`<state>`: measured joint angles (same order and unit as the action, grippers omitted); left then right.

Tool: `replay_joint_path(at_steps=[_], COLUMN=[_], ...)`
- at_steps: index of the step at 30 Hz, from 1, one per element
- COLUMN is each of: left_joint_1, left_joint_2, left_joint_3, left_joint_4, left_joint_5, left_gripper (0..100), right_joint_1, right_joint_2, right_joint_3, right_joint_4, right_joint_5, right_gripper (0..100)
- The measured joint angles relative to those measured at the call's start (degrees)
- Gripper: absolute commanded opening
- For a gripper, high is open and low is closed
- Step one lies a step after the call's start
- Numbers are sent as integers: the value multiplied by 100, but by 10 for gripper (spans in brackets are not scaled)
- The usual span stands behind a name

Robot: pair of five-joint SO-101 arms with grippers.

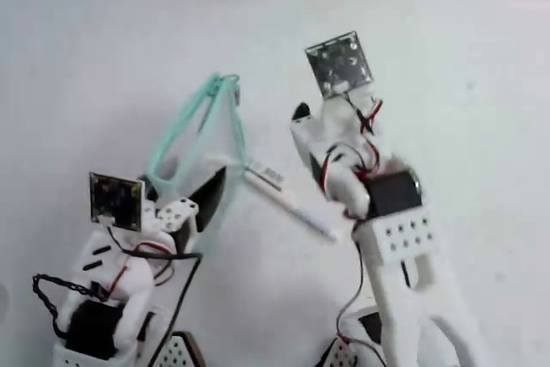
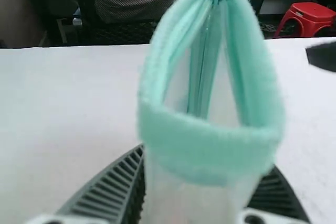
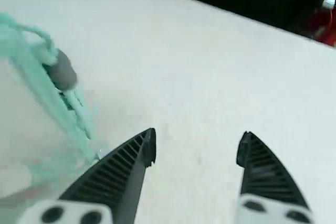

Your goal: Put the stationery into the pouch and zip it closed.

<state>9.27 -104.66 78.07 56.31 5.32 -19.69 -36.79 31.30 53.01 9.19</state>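
Pen touching pouch, white table around

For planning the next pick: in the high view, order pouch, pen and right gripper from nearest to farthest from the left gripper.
1. Pouch: held in the left gripper.
2. Pen: lying on the table, just right of it.
3. Right gripper: open, beyond the pen, farthest.

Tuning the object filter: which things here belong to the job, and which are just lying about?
Job:
pouch
pen
left claw, shut on the pouch
right claw, open

Lying about:
stool, beyond the table
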Motion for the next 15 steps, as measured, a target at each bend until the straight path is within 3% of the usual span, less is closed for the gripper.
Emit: replay_joint_path(at_steps=[7, 15], left_joint_1=[-1011, -1143], left_joint_2=[0, 35], left_joint_3=[-176, 79], left_joint_4=[-53, -527], left_joint_5=[0, 0], left_gripper=[260, 260], right_joint_1=[-598, -932], right_joint_2=[1890, 4105], right_joint_3=[-141, -1257], right_joint_4=[0, 0], right_joint_5=[519, 870], right_gripper=[244, 244])
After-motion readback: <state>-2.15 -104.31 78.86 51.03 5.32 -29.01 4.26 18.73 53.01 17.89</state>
